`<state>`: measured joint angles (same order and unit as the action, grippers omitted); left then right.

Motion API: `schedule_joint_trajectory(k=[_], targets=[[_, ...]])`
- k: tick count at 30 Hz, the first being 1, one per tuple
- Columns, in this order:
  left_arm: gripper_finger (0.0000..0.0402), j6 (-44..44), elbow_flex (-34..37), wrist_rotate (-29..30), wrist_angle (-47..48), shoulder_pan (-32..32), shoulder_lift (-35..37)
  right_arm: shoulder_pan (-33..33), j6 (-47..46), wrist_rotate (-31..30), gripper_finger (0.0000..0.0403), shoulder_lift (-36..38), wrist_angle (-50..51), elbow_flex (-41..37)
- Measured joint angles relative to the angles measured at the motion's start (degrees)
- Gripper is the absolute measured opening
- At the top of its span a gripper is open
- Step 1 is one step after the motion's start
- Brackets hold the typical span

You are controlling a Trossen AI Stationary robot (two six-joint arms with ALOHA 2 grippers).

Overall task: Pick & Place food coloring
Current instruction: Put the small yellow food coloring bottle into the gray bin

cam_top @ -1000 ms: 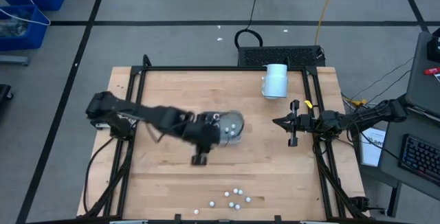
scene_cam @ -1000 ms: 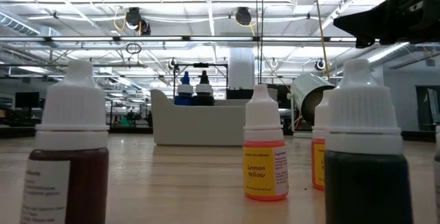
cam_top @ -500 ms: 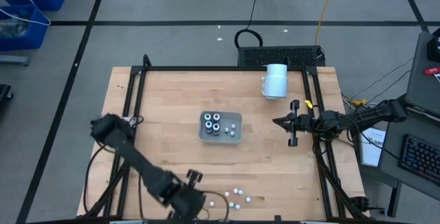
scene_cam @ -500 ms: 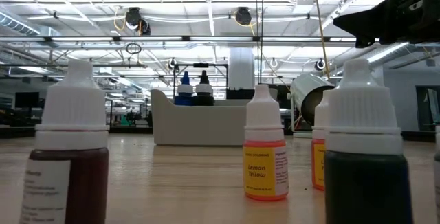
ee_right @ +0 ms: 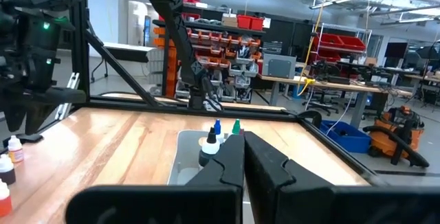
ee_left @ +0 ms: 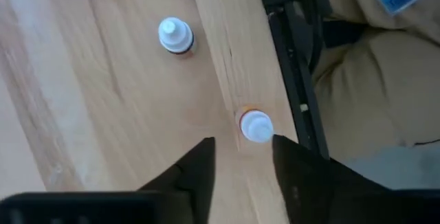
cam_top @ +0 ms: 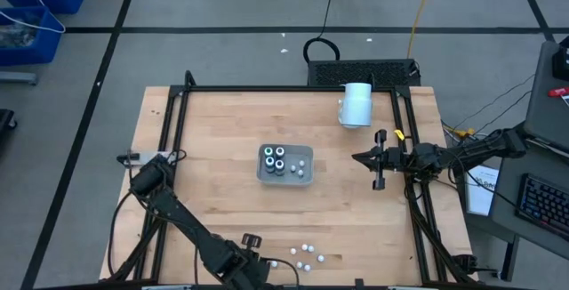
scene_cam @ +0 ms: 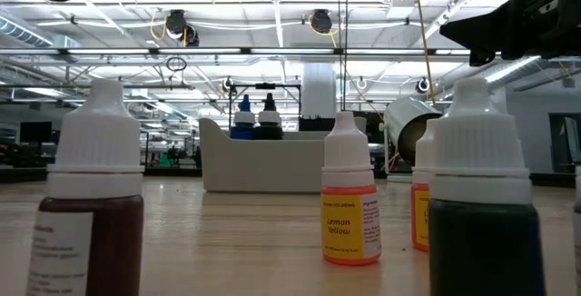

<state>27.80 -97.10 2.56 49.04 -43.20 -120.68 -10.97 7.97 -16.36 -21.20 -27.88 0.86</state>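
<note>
Several food coloring bottles [cam_top: 306, 256] with white caps stand loose near the table's near edge; close up in the low view are a dark red one [scene_cam: 94, 207], a yellow one [scene_cam: 350, 207] and a dark green one [scene_cam: 481, 214]. More bottles stand in the grey tray [cam_top: 285, 164] at mid-table. My left gripper [cam_top: 263, 269] hangs open above the near edge, pointing down. In the left wrist view an orange bottle [ee_left: 256, 125] stands just beyond my left gripper's fingertips [ee_left: 242, 148], untouched. My right gripper [cam_top: 358, 157] waits shut at the right side.
A white cylinder [cam_top: 356, 105] lies at the far right of the table. A black frame rail [ee_left: 297, 86] runs along the table edge right beside the orange bottle. Bare wood lies between the tray and the loose bottles.
My left gripper has swung from over the tray toward the table's near edge and come down over the loose bottles there. The tray and its bottles, partly covered before, now show whole. The bottles on the table have stayed in place.
</note>
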Motion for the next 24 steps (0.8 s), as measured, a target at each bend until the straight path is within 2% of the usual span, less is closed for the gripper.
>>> schedule_joint_trajectory(k=[5,9,20,24], targets=[[0.0214,-1.64,0.00,-2.14,-1.13,0.09,0.08,0.01,0.04,0.00,0.0000,0.00,-0.02,0.00],[0.0241,-4.23,0.00,-2.61,-5.28,0.17,-0.88,-0.01,0.10,0.00,0.0000,0.00,0.00,0.00],[0.0248,-8.07,-0.04,-5.24,-6.23,1.92,-3.63,0.01,0.17,0.00,0.0000,0.03,-0.20,0.00],[0.0248,-8.21,-0.04,-8.08,-5.98,2.14,-5.52,0.00,0.20,0.00,0.0000,0.00,-0.20,0.00]])
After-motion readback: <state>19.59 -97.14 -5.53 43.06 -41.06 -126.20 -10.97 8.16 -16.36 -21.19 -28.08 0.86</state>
